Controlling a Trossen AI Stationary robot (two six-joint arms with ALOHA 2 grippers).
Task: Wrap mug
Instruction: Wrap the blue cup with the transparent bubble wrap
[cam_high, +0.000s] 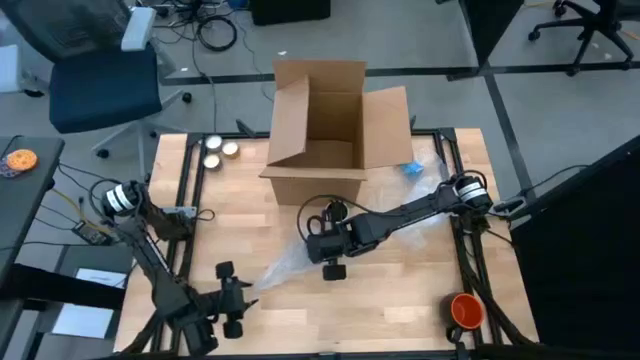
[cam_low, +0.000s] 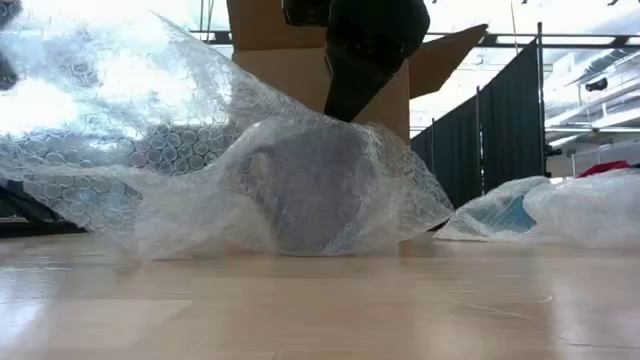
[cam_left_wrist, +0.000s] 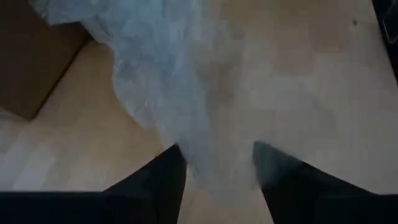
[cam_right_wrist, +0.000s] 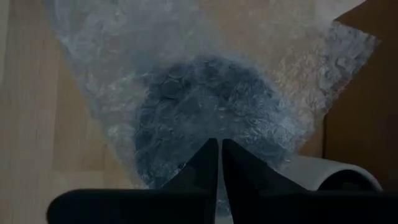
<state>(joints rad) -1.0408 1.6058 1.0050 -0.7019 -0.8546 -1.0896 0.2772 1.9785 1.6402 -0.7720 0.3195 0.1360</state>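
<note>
Centrally, dark mug (cam_low: 310, 195) sits on wooden table (cam_high: 400, 290) under bubble wrap sheet (cam_low: 150, 150), just in front of open cardboard box (cam_high: 335, 130). Right gripper (cam_right_wrist: 219, 152) over wrapped mug, fingers pressed together, pinching wrap top. Left gripper (cam_left_wrist: 214, 165) near table front, fingers spread astride wrap's trailing corner. Orange cup (cam_high: 466, 310) well apart, right front corner.

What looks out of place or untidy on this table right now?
Little. The bubble wrap lies crumpled and uneven over the dark mug, not yet neat. More bubble wrap lies loose beside the cardboard box. An orange item sits at the table's edge.
</note>
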